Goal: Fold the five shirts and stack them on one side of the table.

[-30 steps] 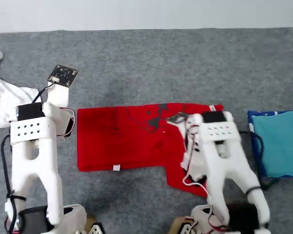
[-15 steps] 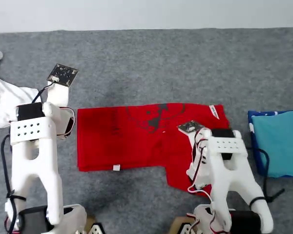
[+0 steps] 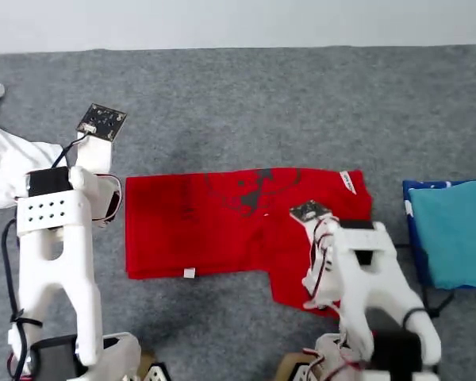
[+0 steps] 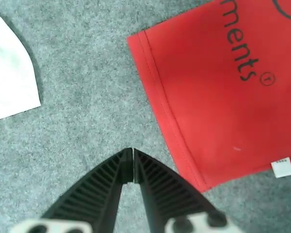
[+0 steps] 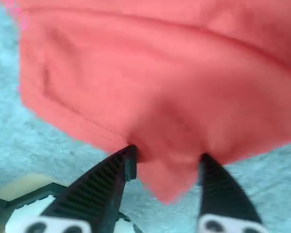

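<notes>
Step in hand: folding the red shirt (image 3: 206, 222). It lies flat at the centre of the counter (image 3: 262, 103), doubled into a wide band, with one flap projecting at its near right corner. The right tool (image 5: 167, 162) sits at that flap with its jaws spread; a bulge of red cloth lies between them, not clamped. The left tool (image 4: 133, 167) hovers over bare counter just left of the shirt's left hem, jaws pressed together on nothing. The next move probably calls for closing the right tool on the flap's edge, lifting just clear of the layer below, and carrying the flap across to square the outline. The shirt is a thin, limp knit with a stitched hem, a dark print and a small white label (image 3: 190, 273); expect sag and drag. The counter's grey, felt-like nap likely grips cloth. A white shirt (image 3: 8, 171) lies unfolded at the left edge. At the right, a folded teal shirt (image 3: 460, 234) rests on a blue garment (image 3: 412, 190).
</notes>
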Motion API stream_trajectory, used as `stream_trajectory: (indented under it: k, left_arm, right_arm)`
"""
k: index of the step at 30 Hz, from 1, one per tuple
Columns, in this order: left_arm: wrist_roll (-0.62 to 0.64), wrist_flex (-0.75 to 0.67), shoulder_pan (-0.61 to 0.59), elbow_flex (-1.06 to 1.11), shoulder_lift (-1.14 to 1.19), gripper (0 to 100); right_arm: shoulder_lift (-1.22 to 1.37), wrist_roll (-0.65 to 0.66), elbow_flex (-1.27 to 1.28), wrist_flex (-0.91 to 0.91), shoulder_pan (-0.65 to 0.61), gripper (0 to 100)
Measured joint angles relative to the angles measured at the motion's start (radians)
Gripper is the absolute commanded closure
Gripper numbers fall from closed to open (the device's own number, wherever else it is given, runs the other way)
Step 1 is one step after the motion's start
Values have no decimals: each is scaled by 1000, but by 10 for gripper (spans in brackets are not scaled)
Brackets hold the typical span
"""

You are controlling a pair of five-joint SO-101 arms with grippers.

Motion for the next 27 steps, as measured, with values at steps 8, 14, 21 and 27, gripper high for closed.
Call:
stream_trajectory:
  k: [8,14,21,27]
  left_arm:
    - [0,0,0,0,0,987]
    - [0,0,0,0,0,987]
    - [0,0,0,0,0,987]
    - [0,0,0,0,0,987]
  right_arm:
    - [83,0,-66,12,3,989]
    - [28,0,-49,12,2,989]
    - [-114,2,-144,155,-2,989]
    - [-126,3,-354,233,-6,989]
